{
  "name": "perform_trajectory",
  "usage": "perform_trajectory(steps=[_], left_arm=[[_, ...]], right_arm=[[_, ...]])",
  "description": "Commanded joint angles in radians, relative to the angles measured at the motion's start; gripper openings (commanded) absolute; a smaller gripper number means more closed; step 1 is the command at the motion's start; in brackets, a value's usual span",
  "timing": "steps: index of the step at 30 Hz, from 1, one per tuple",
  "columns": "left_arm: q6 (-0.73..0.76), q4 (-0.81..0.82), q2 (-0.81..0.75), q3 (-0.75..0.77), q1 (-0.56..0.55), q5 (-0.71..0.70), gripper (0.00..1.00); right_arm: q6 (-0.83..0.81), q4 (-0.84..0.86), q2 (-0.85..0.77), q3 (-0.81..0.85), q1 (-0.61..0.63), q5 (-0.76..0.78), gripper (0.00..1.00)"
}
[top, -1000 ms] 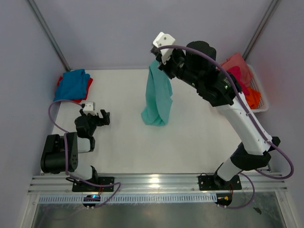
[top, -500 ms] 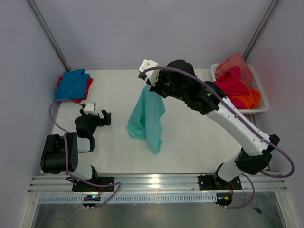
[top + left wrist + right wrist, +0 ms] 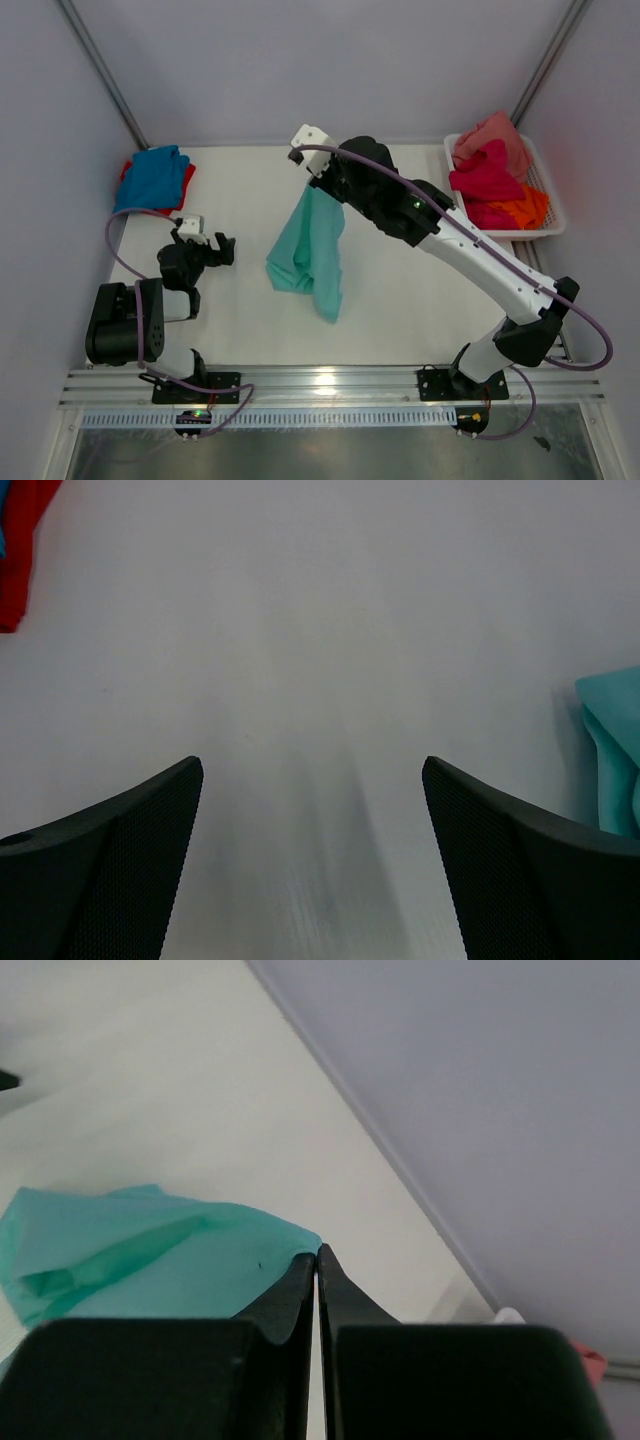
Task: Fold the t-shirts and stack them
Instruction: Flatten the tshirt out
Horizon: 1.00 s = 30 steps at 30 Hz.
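The mint-teal t-shirt (image 3: 312, 252) hangs over the middle of the table from my right gripper (image 3: 318, 186), its lower end near the surface. In the right wrist view the right gripper (image 3: 318, 1252) is shut on the shirt's top edge and the teal cloth (image 3: 150, 1250) spreads to the left. At the table's left side my left gripper (image 3: 218, 250) stands open and holds nothing. In the left wrist view its fingers (image 3: 130, 840) are wide apart over bare table, with a teal edge (image 3: 615, 750) at the right. A blue t-shirt (image 3: 152, 176) lies on a red one (image 3: 186, 180) at the far left corner.
A white mesh basket (image 3: 545, 200) at the far right holds salmon pink (image 3: 495, 130), magenta (image 3: 485, 172) and orange (image 3: 520, 210) t-shirts. Grey walls close in the table on three sides. A metal rail (image 3: 320, 385) runs along the near edge.
My right arm has lowered, carrying the teal t-shirt down toward the table. The left arm has stayed put.
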Motion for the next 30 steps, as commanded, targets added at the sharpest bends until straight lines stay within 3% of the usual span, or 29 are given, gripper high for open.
perform_trajectory(steps=[1,4,13,20,30], left_arm=[[0.023,0.037,-0.006,0.024,-0.003,0.016,0.93],[0.023,0.034,-0.008,0.024,-0.003,0.016,0.95],[0.023,0.033,-0.009,0.024,-0.003,0.016,0.99],[0.024,0.034,-0.008,0.023,-0.003,0.017,0.99],[0.024,0.036,-0.009,0.023,-0.003,0.017,0.99]], right_arm=[[0.007,0.271,-0.022,-0.038,0.0,0.325,0.03],[-0.089,0.373,-0.012,-0.098,0.0,0.43,0.03],[-0.081,0.386,-0.005,-0.182,-0.002,0.386,0.03],[-0.024,0.318,-0.007,-0.145,-0.033,0.291,0.03],[-0.004,0.341,0.016,-0.154,-0.095,0.287,0.03]])
